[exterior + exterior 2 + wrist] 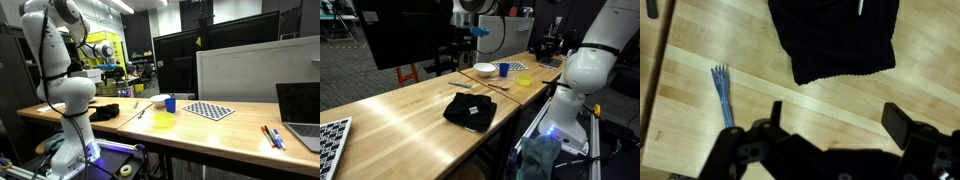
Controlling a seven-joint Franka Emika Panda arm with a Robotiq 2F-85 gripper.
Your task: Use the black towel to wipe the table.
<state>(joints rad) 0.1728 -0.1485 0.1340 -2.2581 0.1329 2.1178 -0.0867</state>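
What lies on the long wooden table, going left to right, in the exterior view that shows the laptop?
soft black towel → round white bowl → small blue cup → black-and-white checkered mat → red and blue pens → dark open laptop. The yellow bowl is in front of the white bowl and cup, so it is left out.

The towel (470, 110) is plain black, the table (400, 112) light tan — the fork (724, 98) blue, the mat (209, 110) black-and-white checkered.
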